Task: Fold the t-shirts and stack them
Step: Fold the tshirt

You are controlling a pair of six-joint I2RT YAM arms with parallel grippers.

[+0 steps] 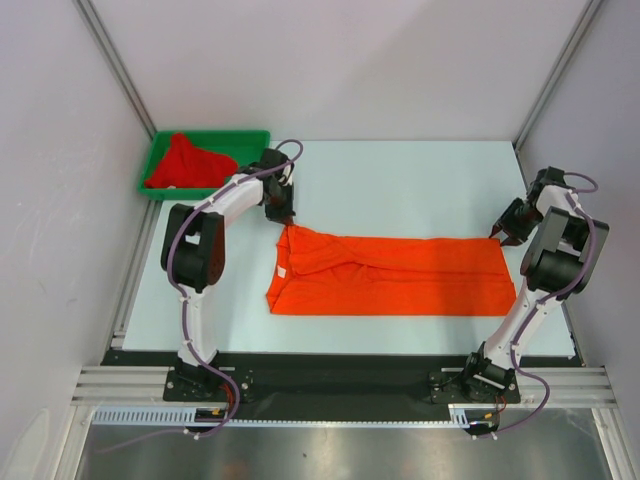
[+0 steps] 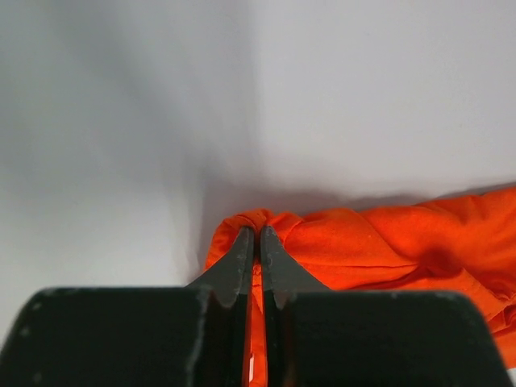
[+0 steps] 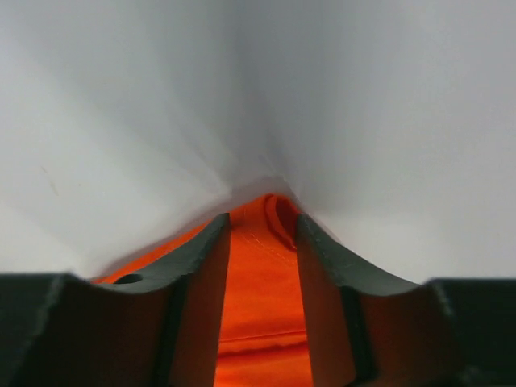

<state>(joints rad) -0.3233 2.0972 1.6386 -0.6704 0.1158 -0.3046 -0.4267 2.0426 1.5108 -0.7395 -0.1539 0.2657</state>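
- The orange t-shirt (image 1: pixel 390 275) lies spread on the table (image 1: pixel 400 180), just right of and nearer than the green tray (image 1: pixel 160 160). The red t-shirt (image 1: pixel 185 160) sits bunched inside the tray.
- The left gripper (image 2: pixel 256 232), close beside the tray, has its fingers pinched together on a bunched shirt corner.
- The right gripper (image 3: pixel 262 214), far from the tray, stands apart astride the opposite corner.
- Best to clamp that corner fully, then lift both 2 corners evenly, keeping the edge taut.
- The cloth is soft, matte and creased; the tray is rigid plastic.

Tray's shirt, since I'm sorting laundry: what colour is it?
The t-shirt is red; top external view shows it best.
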